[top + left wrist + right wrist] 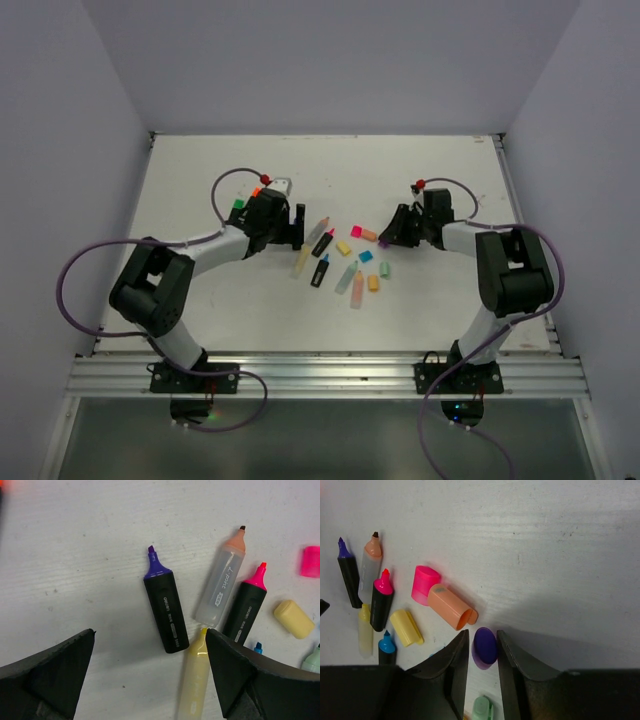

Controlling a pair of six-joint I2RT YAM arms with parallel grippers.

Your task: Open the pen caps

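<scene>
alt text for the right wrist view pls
The right gripper closely flanks a purple cap lying on the white table. Nearby lie a peach cap, a pink cap and a yellow cap, with uncapped highlighters at the left edge.

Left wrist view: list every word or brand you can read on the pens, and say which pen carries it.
"deli": white print on the black barrel of the purple-tipped pen; the smaller print beside it is too small to read.
"point": grey script on the clear barrel of the peach-tipped pen; the boxed mark below it is unreadable.
White print also runs along the pink-tipped pen, too blurred to read.
</scene>
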